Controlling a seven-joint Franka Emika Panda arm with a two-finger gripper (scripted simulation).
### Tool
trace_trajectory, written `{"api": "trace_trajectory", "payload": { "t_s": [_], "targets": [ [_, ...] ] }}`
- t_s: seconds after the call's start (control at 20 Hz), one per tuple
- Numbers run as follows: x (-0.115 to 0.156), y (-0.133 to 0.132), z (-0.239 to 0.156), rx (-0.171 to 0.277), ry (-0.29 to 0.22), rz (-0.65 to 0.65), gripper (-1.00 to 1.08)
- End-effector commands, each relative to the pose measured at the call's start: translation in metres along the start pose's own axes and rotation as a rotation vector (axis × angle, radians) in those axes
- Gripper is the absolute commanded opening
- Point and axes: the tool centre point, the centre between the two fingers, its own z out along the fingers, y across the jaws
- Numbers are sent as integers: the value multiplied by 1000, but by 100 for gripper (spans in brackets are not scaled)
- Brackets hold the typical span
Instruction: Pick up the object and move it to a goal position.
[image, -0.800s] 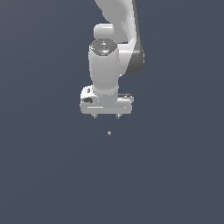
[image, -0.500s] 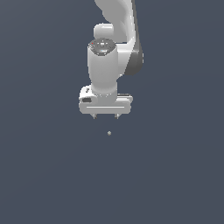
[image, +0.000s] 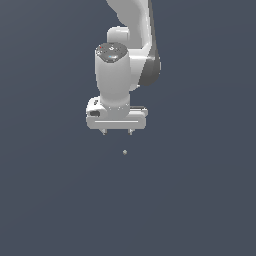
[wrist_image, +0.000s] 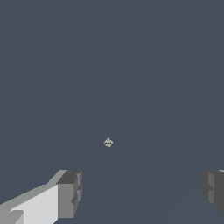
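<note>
The object (image: 124, 152) is a tiny pale grey-beige round speck on the dark grey-blue ground, below my white gripper (image: 117, 132) in the exterior view and slightly toward that view's right of its midline. It also shows in the wrist view (wrist_image: 108, 142), ahead of the gap between my two grey fingertips (wrist_image: 70, 192). The gripper is open, its jaws wide apart, and it holds nothing. It is apart from the object, not touching it.
The white arm (image: 131, 45) rises from the gripper to the top of the exterior view. Around it is only plain dark grey-blue ground (image: 200, 200).
The gripper has shifted slightly up in the exterior view, so the gap to the speck has grown a little. The speck has not moved.
</note>
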Motion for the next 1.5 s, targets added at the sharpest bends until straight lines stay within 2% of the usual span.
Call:
{"api": "trace_trajectory", "payload": {
  "t_s": [0.0, 0.3, 0.6, 1.45],
  "targets": [
    [0, 0, 1, 0, -1, -5, 100],
    [0, -1, 10, -2, -4, -57, 100],
    [-2, -3, 28, -5, -9, -162, 100],
    [-13, -18, 109, 11, -28, -647, 100]
  ]
}}
